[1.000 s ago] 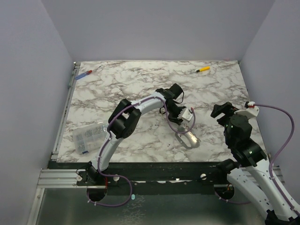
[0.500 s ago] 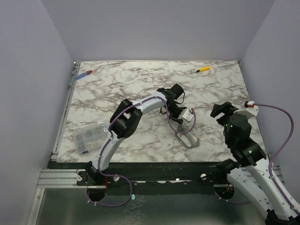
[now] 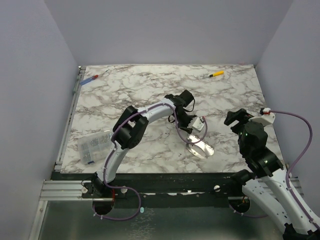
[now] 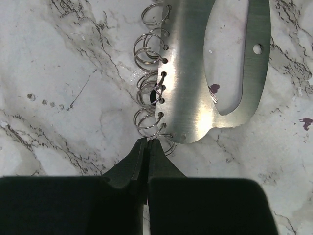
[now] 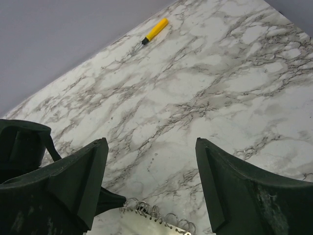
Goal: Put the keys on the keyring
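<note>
- My left gripper (image 4: 147, 147) is clenched, its tips pinching the nearest keyring (image 4: 155, 133).
- The keys (image 4: 195, 73) lie flat just beyond those tips, with rings threaded along their left edge in my left wrist view.
- My right gripper (image 5: 149, 161) hangs spread wide, apart from the keys, which lie to its left.

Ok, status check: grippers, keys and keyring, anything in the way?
Left gripper shut on the end keyring. Right gripper open, standing off. Keys flat on table. Nothing blocking.
</note>
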### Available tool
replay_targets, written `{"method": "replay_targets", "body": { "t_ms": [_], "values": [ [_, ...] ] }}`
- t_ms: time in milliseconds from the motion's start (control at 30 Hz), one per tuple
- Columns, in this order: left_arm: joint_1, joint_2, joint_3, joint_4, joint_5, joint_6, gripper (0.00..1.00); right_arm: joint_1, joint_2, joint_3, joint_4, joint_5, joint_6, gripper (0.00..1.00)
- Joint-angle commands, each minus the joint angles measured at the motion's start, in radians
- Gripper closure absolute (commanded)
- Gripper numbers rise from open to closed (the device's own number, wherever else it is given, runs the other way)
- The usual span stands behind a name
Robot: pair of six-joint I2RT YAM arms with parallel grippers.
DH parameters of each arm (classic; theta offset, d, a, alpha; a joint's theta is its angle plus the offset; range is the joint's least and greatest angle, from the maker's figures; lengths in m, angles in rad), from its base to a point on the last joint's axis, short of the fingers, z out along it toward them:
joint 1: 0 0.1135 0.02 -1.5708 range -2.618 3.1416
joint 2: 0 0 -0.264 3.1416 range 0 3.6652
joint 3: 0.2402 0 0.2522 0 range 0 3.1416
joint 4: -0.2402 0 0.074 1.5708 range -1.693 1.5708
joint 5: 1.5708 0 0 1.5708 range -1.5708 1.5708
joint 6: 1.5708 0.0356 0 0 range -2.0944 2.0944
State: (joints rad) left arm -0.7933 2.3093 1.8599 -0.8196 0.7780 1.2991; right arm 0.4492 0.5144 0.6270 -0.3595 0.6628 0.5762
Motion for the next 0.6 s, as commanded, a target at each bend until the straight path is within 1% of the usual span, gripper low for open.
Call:
{"method": "replay_targets", "body": {
  "t_ms": [0, 200, 433, 567],
  "values": [
    [-0.001, -0.109, -0.043, 0.042, -0.049, -0.032, 1.0, -0.005, -0.004, -0.015, 0.024, -0.019, -0.016, 0.19],
    [-0.001, -0.179, -0.072, 0.08, -0.127, -0.115, 1.0, -0.004, -0.011, -0.02, 0.038, -0.028, -0.024, 0.2],
    [-0.001, -0.301, -0.198, 0.187, -0.187, -0.191, 1.0, -0.005, -0.007, -0.032, 0.07, -0.074, -0.037, 0.2],
    [-0.003, -0.354, -0.229, 0.24, -0.243, -0.282, 1.0, -0.005, -0.007, -0.042, 0.099, -0.125, -0.052, 0.2]
  ]
}}
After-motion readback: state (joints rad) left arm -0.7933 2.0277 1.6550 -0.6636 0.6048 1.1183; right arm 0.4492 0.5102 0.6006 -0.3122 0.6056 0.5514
